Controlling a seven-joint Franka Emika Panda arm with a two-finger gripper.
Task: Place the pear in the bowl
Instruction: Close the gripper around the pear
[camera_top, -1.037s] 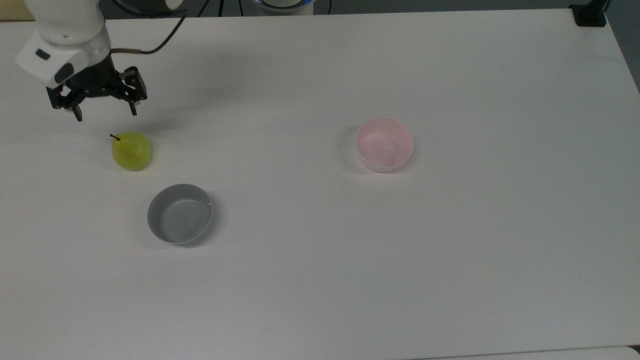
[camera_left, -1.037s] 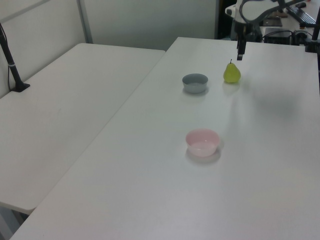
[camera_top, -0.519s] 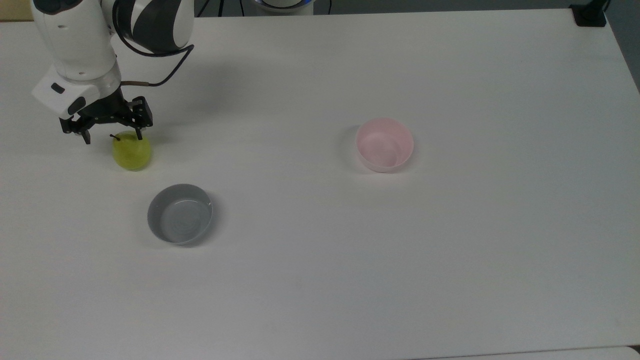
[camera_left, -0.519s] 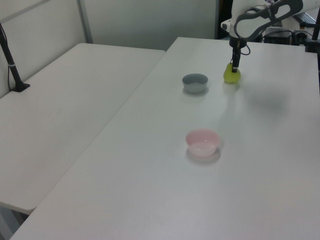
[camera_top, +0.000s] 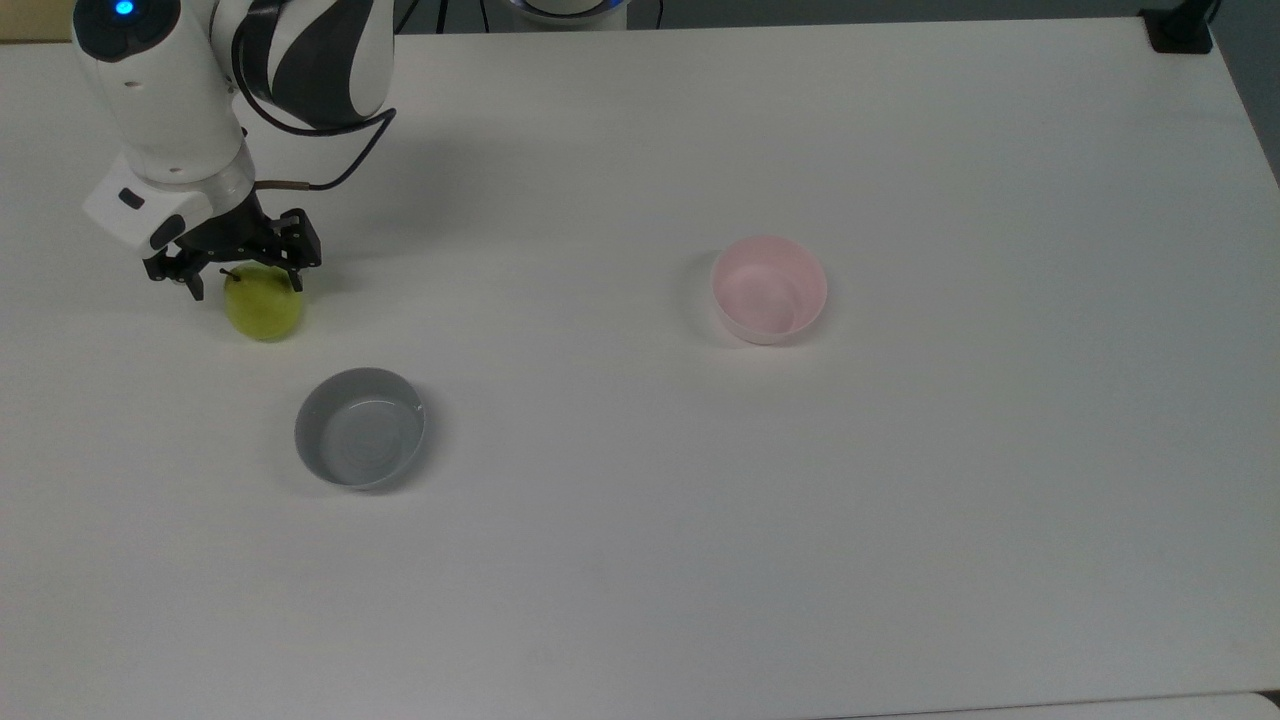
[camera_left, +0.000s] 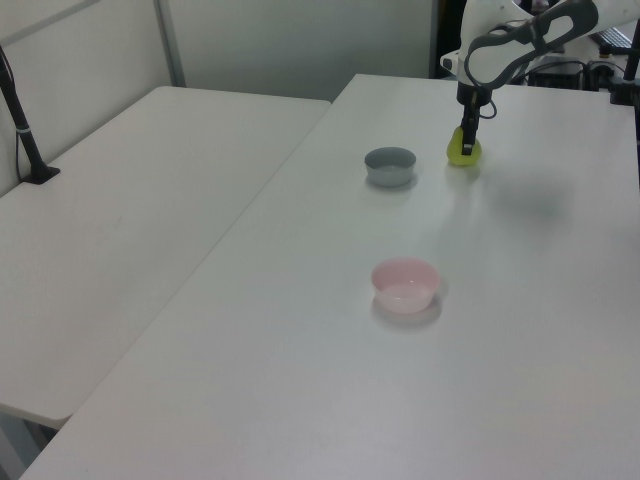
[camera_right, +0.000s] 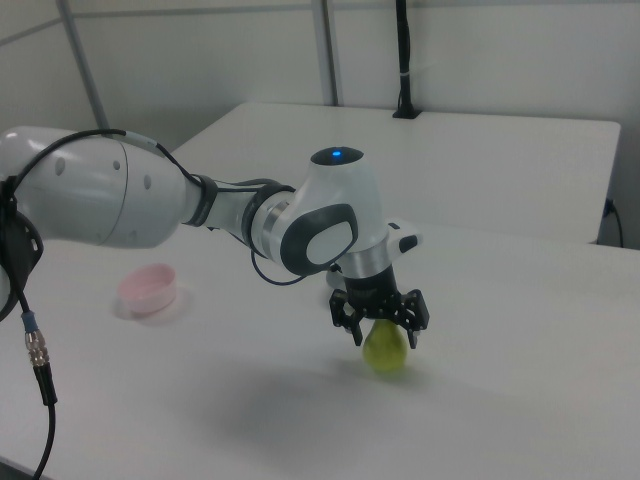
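— Where is the pear (camera_top: 264, 308) relative to the gripper (camera_top: 246, 288) right now?

— From my station I read it as directly under the hand. In the top view the two fingers (camera_top: 299, 280) stand spread, one on either side of the fruit's upper part, with the dark stem poking up between them. The right view agrees: the fingers straddle the top of the pear and I see no contact yet, so I call them released, not gripping anything.

— And its long axis?

— Upright, as far as I can judge, stem pointing up, resting on the white worktop (camera_top: 900, 500). So the move I expect turns on dropping a little further and closing across the body, below the narrow neck.

— Where does it have to go?

— To the pink bowl (camera_top: 769, 289), well apart from the pear, toward the top view's right. The grey bowl (camera_top: 360, 427) sits much nearer, just below the pear in the top view, and that is the one to avoid.

— Count for me.

— One pear, two bowls (one pink, one grey), one arm with one gripper. The second worktop (camera_left: 130, 220) in the left view carries a dark post (camera_left: 22, 120).
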